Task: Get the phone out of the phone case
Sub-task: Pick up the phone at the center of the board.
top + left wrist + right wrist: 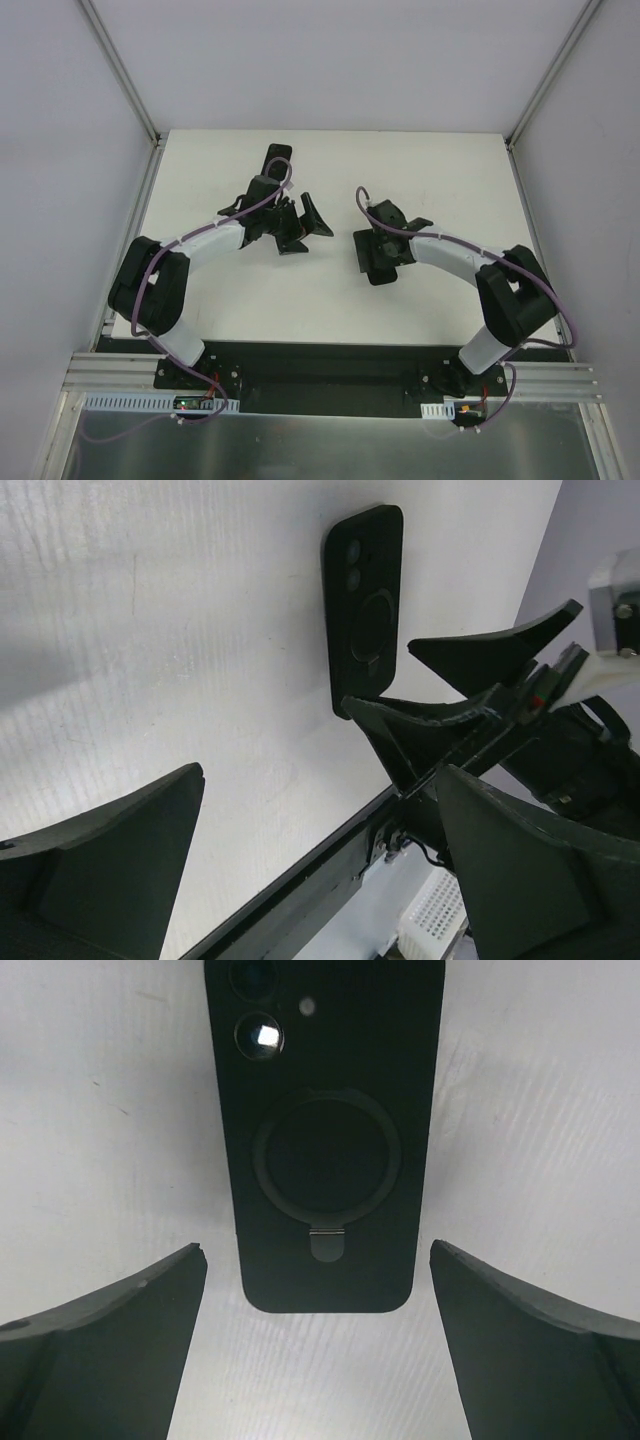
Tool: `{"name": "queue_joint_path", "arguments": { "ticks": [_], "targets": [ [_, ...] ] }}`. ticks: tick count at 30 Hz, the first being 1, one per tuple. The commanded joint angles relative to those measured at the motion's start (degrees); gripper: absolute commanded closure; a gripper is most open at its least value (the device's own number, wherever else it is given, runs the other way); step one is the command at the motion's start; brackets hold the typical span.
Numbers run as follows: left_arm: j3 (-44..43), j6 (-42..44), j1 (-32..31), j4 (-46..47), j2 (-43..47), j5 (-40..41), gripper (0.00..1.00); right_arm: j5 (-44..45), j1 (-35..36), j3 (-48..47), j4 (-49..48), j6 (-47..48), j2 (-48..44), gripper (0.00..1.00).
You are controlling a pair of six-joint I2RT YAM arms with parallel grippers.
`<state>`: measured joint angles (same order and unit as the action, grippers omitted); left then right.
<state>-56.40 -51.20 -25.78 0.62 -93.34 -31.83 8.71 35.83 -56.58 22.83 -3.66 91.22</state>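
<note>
In the right wrist view, the right gripper is seen spread wide with nothing held. A strip of bare table shows between each finger and the phone. The phone's near end is set just between the fingertips. Its long axis runs straight away from the gripper, so only the short width is spanned by the jaws. The right arm is judged the nearer one. The left gripper is likewise wide and empty, with the phone lying ahead of it and apart.

The phone is laid flat, back up, in a black case with rounded corners. A round ring with a small tab is seen at mid-back, and two lenses and a small flash sit at the far end. The phone is judged not yet removed. In the top view it can be made out under the right gripper.
</note>
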Motion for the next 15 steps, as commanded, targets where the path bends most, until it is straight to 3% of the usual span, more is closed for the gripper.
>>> {"name": "queue_joint_path", "arguments": {
  "ticks": [1, 11, 15],
  "targets": [
    [0.7, 3.1, 1.1, -3.7, 3.0, 2.5, 0.01, -3.2, -0.7, -1.9, 1.2, 2.3, 4.0, 0.04],
    [0.1, 3.6, 1.3, -4.6, 2.5, 2.2, 0.01, -2.4, -0.5, -1.1, -0.2, 0.4, 8.9, 0.02],
    [-0.3, 3.6, 1.3, -4.8, 2.4, 2.3, 0.01, -1.6, -0.5, -0.3, -0.3, -0.6, 7.6, 0.26]
  ]
}}
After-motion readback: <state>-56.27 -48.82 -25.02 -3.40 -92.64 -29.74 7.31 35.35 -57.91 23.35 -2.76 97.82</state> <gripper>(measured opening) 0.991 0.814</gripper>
